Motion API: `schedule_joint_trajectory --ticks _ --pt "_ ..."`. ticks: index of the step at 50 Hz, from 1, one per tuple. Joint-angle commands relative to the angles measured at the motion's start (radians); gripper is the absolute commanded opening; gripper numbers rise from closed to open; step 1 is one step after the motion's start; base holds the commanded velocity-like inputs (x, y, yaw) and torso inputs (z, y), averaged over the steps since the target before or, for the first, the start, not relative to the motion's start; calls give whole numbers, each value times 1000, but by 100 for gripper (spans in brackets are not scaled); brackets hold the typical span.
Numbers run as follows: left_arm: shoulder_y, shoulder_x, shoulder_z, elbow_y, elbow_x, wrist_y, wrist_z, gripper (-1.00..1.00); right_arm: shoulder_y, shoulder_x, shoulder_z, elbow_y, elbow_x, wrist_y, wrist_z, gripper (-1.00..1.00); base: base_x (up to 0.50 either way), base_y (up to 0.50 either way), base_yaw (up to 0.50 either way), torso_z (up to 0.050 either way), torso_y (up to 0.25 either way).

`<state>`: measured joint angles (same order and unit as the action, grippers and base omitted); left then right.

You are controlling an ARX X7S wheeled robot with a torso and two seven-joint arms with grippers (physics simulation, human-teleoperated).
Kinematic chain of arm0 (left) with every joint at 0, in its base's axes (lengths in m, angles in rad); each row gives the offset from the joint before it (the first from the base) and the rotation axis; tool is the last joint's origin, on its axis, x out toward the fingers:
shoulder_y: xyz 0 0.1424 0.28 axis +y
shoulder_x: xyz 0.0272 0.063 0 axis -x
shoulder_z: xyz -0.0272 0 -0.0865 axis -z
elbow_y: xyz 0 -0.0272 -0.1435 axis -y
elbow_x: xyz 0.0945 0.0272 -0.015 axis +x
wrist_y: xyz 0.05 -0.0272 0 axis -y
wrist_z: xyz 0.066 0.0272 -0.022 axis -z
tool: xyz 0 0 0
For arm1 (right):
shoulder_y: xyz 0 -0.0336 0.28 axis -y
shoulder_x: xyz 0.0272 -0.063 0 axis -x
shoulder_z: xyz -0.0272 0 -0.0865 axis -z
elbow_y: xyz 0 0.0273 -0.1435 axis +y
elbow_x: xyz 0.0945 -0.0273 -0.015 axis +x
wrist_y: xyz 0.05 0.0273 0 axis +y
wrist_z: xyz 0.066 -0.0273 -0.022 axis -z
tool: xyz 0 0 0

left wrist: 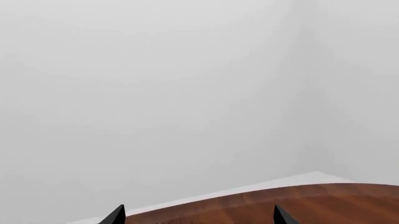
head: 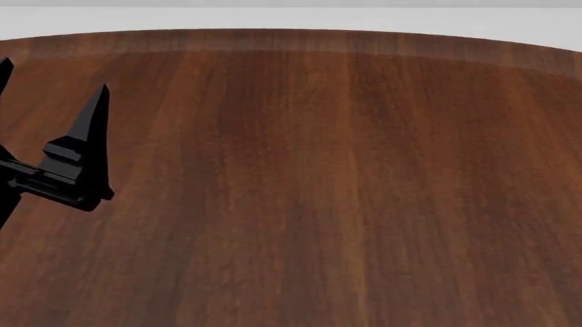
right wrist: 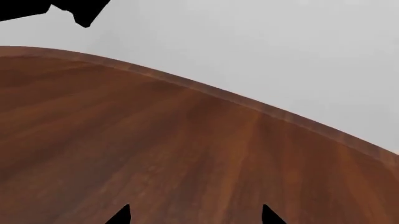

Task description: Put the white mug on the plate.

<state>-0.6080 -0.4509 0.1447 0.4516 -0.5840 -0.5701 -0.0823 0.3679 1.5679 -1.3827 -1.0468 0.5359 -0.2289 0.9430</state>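
Note:
Neither the white mug nor the plate shows in any view. My left gripper hangs over the left part of the brown wooden table, its two black fingers pointing toward the far edge and spread wide with nothing between them. In the left wrist view the left gripper shows only two tips wide apart over the table's edge. The right gripper is also open and empty above bare wood. It is out of the head view.
The table's curved far edge runs across the top of the head view, with pale grey floor and wall beyond. A black piece of the other arm shows past the table edge in the right wrist view.

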Motion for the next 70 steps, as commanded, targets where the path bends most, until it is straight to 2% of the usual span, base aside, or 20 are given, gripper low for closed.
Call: schedule_joint_trajectory --ticks 1,11,12,23,24,25,26,27,28,29,31,33,34,37,46,54,70 --pt "-6 -5 4 16 -6 -18 -12 100 95 3 91 0 110 37 -36 100 0 0 0 0 0" --pt "-6 -8 8 23 -10 -24 -17 100 214 3 210 0 255 143 -70 100 0 0 0 0 0" --pt "-6 -9 8 22 -9 -24 -17 100 228 3 223 0 290 132 -80 100 0 0 0 0 0" --pt "-21 -18 4 34 -17 -42 -29 100 549 3 546 0 788 427 -174 100 0 0 0 0 0" --pt "-24 -17 4 35 -19 -45 -30 100 624 3 622 0 915 496 -183 100 0 0 0 0 0" --pt "-25 -18 4 36 -19 -46 -31 100 474 -147 772 0 1065 646 -33 100 0 0 0 0 0" --pt "-31 -19 5 37 -19 -50 -32 100 324 -297 922 0 915 622 -183 100 0 0 0 0 0" --pt "-31 -19 5 36 -20 -50 -33 100 174 -403 1072 0 765 627 -333 100 0 0 3 0 0" --pt "-32 -19 7 37 -19 -51 -33 100 24 -461 1222 0 915 777 -183 100 0 0 0 0 0" --pt "-33 -19 9 39 -18 -51 -34 100 28 -474 1372 0 1065 927 -81 100 0 0 0 0 0" --pt "-33 -18 12 36 -16 -50 -35 100 300 -577 1672 0 1365 1227 219 100 0 0 0 0 0" --pt "-33 -18 14 40 -16 -54 -37 100 414 -588 1972 0 1665 1527 519 100 0 0 0 0 0" --pt "-34 -20 14 41 -16 -56 -38 100 442 -589 2017 1 1815 1525 563 100 0 0 0 0 0" --pt "-42 -23 12 50 -22 -68 -45 100 498 -577 1959 7 2216 1509 569 100 0 0 0 0 0" --pt "-58 -29 13 69 -30 -90 -58 100 628 -526 1859 38 2148 1495 513 100 0 0 0 0 0" --pt "-60 -29 21 74 -27 -95 -65 100 625 -531 1892 61 2141 1531 491 100 0 0 0 0 0" --pt "-77 -39 24 111 -45 -127 -80 100 851 -419 1747 109 2076 1492 377 100 0 0 0 0 0"
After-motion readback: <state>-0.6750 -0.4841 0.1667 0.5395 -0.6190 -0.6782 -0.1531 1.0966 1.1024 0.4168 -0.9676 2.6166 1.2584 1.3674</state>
